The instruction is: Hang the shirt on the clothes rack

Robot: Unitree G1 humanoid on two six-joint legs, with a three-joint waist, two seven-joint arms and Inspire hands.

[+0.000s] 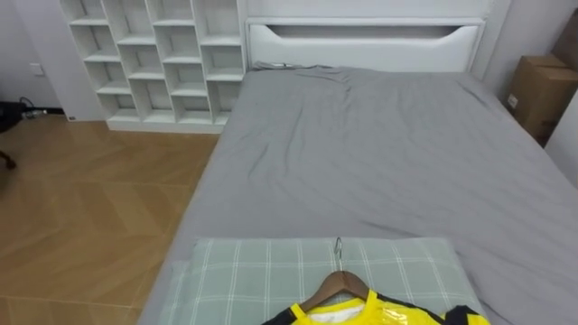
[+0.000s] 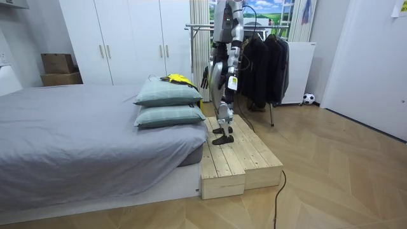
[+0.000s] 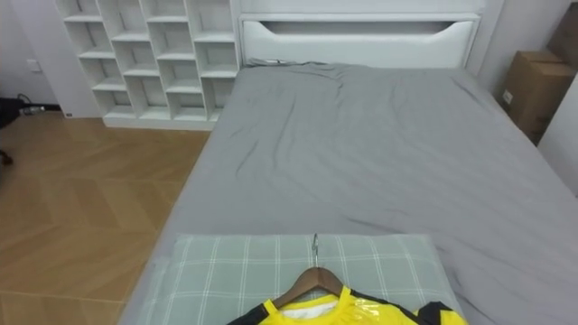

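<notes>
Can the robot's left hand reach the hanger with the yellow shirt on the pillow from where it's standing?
Probably yes. The hanger lies uncovered on the top pillow right before the robot, and the left hand hangs at its side with nothing between; it may need to lean.

From head we look down over pillow (image 1: 271,271), along bed (image 1: 379,153) to headboard (image 1: 361,43) — eye views near-identical. Room view stands off sideways — shares bed, pillow.

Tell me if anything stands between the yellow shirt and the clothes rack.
Nothing but the robot itself, standing on the wooden platform between the yellow shirt and the clothes rack. Dark clothes hang there.
</notes>
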